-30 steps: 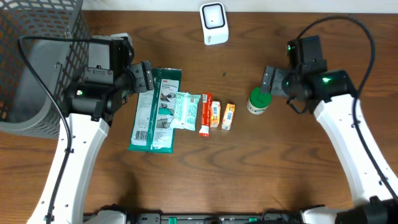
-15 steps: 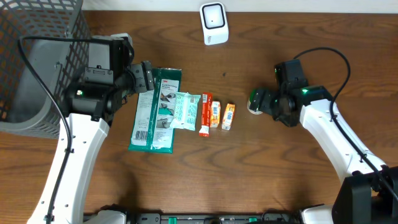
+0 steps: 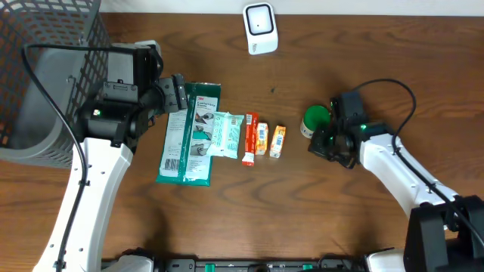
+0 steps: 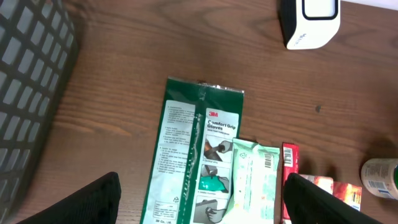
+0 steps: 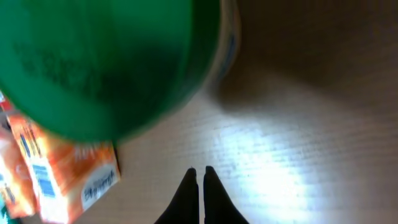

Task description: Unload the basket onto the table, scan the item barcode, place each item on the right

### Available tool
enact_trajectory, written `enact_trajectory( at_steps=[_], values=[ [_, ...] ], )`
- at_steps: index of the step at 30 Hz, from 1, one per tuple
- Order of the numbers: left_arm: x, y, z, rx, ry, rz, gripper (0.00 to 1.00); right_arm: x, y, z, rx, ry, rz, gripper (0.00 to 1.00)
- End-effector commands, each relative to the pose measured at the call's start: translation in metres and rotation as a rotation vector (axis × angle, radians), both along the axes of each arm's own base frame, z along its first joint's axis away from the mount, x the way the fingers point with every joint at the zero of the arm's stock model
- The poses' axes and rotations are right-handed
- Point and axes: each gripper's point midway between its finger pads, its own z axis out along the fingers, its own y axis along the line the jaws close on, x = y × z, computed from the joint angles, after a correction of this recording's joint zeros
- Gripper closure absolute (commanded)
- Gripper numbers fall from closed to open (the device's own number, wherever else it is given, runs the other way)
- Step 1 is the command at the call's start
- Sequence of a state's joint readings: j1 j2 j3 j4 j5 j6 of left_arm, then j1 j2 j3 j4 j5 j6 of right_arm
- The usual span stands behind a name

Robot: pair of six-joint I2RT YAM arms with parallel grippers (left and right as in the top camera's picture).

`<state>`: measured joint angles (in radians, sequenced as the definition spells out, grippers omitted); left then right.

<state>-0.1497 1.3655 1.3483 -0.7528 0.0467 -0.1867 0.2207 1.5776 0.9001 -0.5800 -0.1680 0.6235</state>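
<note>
A row of items lies mid-table: a green glove packet (image 3: pixel 189 134), a pale pouch (image 3: pixel 224 134), a red box (image 3: pixel 250 137) and two orange boxes (image 3: pixel 277 141). A green-capped bottle (image 3: pixel 315 120) stands at the right end. The white scanner (image 3: pixel 260 29) sits at the far edge. My right gripper (image 3: pixel 323 143) is low beside the bottle's near side, shut on nothing. In the right wrist view its tips (image 5: pixel 200 171) meet over bare wood, the green cap (image 5: pixel 106 56) just ahead. My left gripper (image 4: pixel 202 202) hangs open above the glove packet (image 4: pixel 196 155).
A grey plastic basket (image 3: pixel 45 68) fills the far left corner, beside my left arm. The scanner (image 4: pixel 309 22) shows at the top of the left wrist view. An orange box (image 5: pixel 68 174) lies to the left of the right fingertips.
My right arm has swung left and toward the near edge, dropping beside the bottle, and its jaws have gone from open to shut with nothing in them. The left arm is still.
</note>
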Motion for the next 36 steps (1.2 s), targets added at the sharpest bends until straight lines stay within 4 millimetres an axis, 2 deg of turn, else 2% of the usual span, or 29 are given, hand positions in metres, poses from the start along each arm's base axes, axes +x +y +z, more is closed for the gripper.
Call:
enact_trajectory(
  at_steps=[1, 5, 8, 16, 22, 27, 28, 30, 31, 32, 33, 36],
  values=[
    [0.000, 0.001, -0.001, 0.000, 0.002, 0.008, 0.16, 0.009, -0.012, -0.011, -0.078, -0.066, -0.008, 0.99],
    [0.000, 0.001, -0.001, 0.000, 0.002, 0.008, 0.16, 0.022, -0.031, -0.008, -0.183, -0.127, -0.043, 0.99],
    [0.000, 0.001, -0.001, 0.000, 0.002, 0.008, 0.16, 0.030, -0.039, -0.004, -0.245, -0.169, -0.008, 0.99],
    [0.000, 0.001, -0.001, 0.000, 0.002, 0.008, 0.16, 0.041, -0.037, 0.001, -0.255, -0.227, 0.030, 0.99],
    [0.000, 0.001, -0.001, 0.000, 0.002, 0.008, 0.16, 0.066, -0.030, 0.016, -0.284, -0.360, 0.142, 0.99],
    [0.000, 0.001, -0.001, 0.000, 0.002, 0.008, 0.16, 0.075, -0.023, 0.025, -0.272, -0.415, 0.206, 0.99],
    [0.000, 0.001, -0.001, 0.000, 0.002, 0.008, 0.16, 0.077, -0.024, 0.027, -0.275, -0.415, 0.206, 0.94],
    [0.000, 0.001, -0.001, 0.000, 0.002, 0.008, 0.16, 0.080, -0.030, 0.036, -0.270, -0.391, 0.179, 0.68],
    [0.000, 0.001, -0.001, 0.000, 0.002, 0.008, 0.16, 0.081, -0.034, 0.044, -0.270, -0.372, 0.164, 0.62],
    [0.000, 0.001, -0.001, 0.000, 0.002, 0.008, 0.16, 0.083, -0.036, 0.053, -0.271, -0.357, 0.158, 0.62],
    [0.000, 0.001, -0.001, 0.000, 0.002, 0.008, 0.16, 0.085, -0.039, 0.066, -0.273, -0.343, 0.152, 0.62],
    [0.000, 0.001, -0.001, 0.000, 0.002, 0.008, 0.16, 0.093, -0.044, 0.119, -0.276, -0.330, 0.140, 0.36]
  ],
)
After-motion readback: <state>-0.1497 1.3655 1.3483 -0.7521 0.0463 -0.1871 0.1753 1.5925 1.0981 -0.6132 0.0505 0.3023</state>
